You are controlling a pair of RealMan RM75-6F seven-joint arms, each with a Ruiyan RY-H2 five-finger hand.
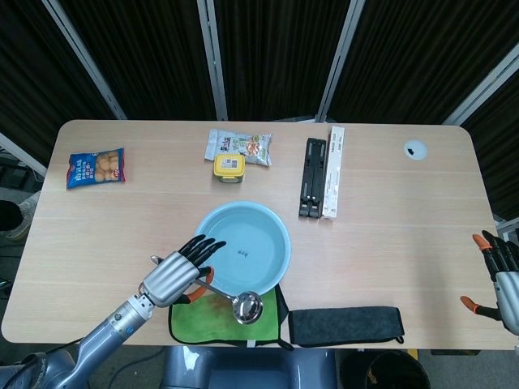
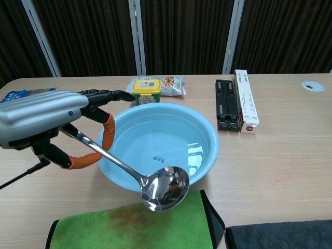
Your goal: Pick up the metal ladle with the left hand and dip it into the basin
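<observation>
The left hand grips one metal ladle at lower centre, its bowl raised before the single light-blue basin. The right hand, lower right, is open. No label writing is legible.

The wooden table carries a blue basin at centre, green cloth at 6 o'clock, snack packet at 10 o'clock.

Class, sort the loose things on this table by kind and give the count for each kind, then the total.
Snack packets: 2
Yellow-lidded tub: 1
Basin: 1
Ladle: 1
Cloths: 2
Black folding stand: 1
White box: 1
Total: 9
</observation>
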